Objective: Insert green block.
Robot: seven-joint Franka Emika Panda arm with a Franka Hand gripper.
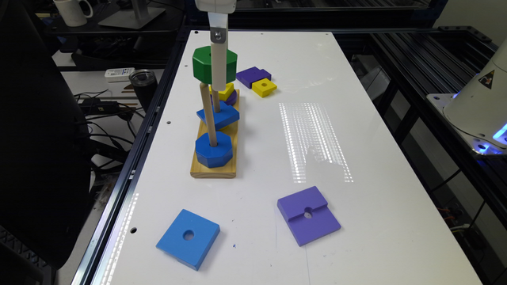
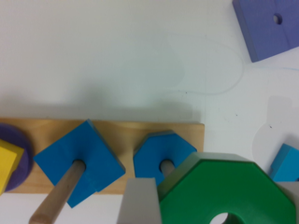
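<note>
My gripper (image 1: 218,77) is shut on the green block (image 1: 204,65), a thick octagon with a round hole, held in the air about level with the peg tops. In the wrist view the green block (image 2: 219,191) sits between my fingers (image 2: 138,203), its hole off to one side of the blue octagon's peg. The wooden base (image 1: 214,170) carries three pegs. The nearest holds a blue octagon (image 1: 214,149), the middle a blue square (image 1: 220,115), the farthest yellow and purple pieces (image 1: 226,93). The wrist view shows the base (image 2: 117,130), blue octagon (image 2: 161,154) and blue square (image 2: 79,161).
A large blue square (image 1: 188,237) and a large purple square (image 1: 309,215) lie on the white table's near part. Small purple (image 1: 253,76) and yellow (image 1: 264,87) pieces lie beyond the base. The robot's base (image 1: 479,103) stands off the exterior view's right edge; a dark tumbler (image 1: 142,85) stands beside the left edge.
</note>
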